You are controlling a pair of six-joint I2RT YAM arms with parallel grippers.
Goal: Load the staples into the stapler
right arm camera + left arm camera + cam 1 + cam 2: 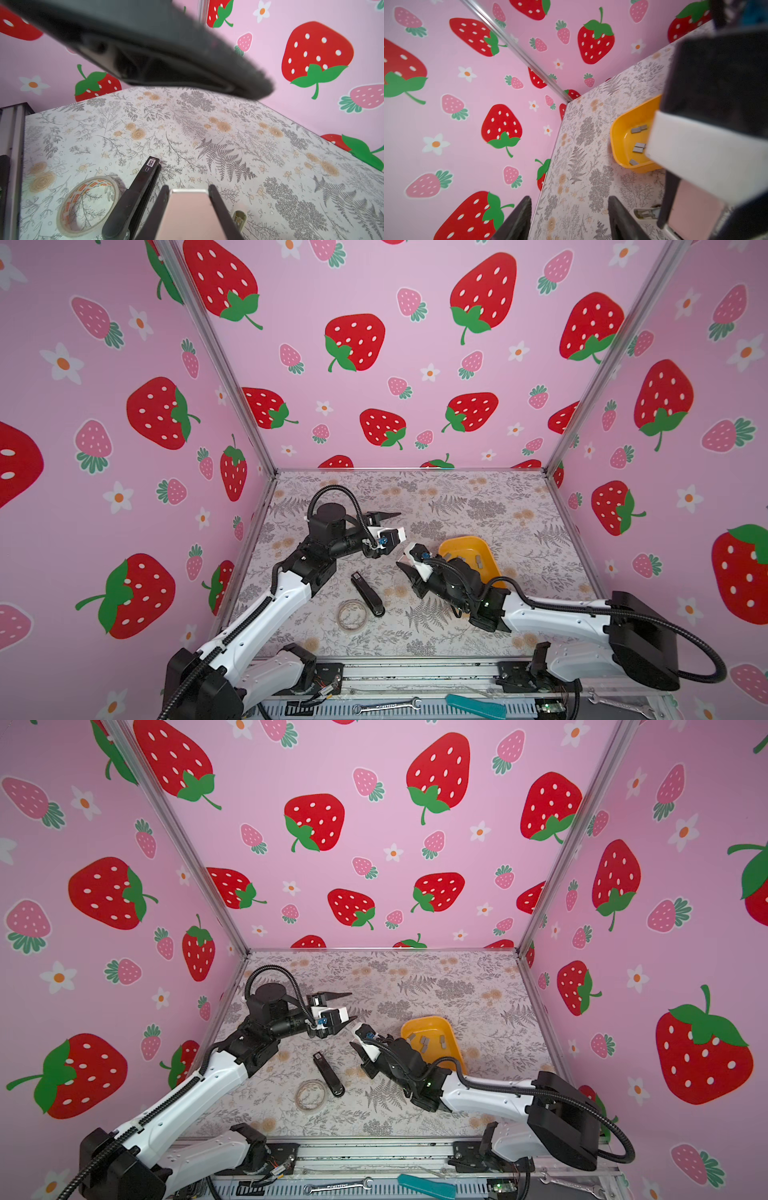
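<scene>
Table (457, 497): flower-printed surface beneath both grippers; it carried every loose item.
Left gripper (352, 1006): was raised off the table with its fingers spread and nothing between them, facing the Right gripper at close range.
Right gripper (188, 188): fingers were pressed onto the two sides of the Pink stapler, which was held clear of the table with the tips towards the Left gripper.
Yellow tray (465, 538): stood on the table behind the Right gripper, beside its wrist; from the Left gripper it lay ahead, past the Right gripper.
Tape roll (352, 615): lay flat below both grippers, on the far side of the Black stapler from the Right gripper.
Black stapler (368, 593): lay on the table just beside and below the Right gripper's fingers, and neither gripper held it.
Pink stapler (191, 214): was pinched in the Right gripper; whether its magazine stood open could not be told.
Staples (424, 1042): several short grey strips lay on the tray floor, apart from both grippers, and neither gripper held one.
Done, as judged: a stapler was in hand and presented to the free gripper.
Left, as judged: exposing the magazine if it was shut, fetching a strip from the tray, seating it and closing up; the task looked to be at an early stage.
</scene>
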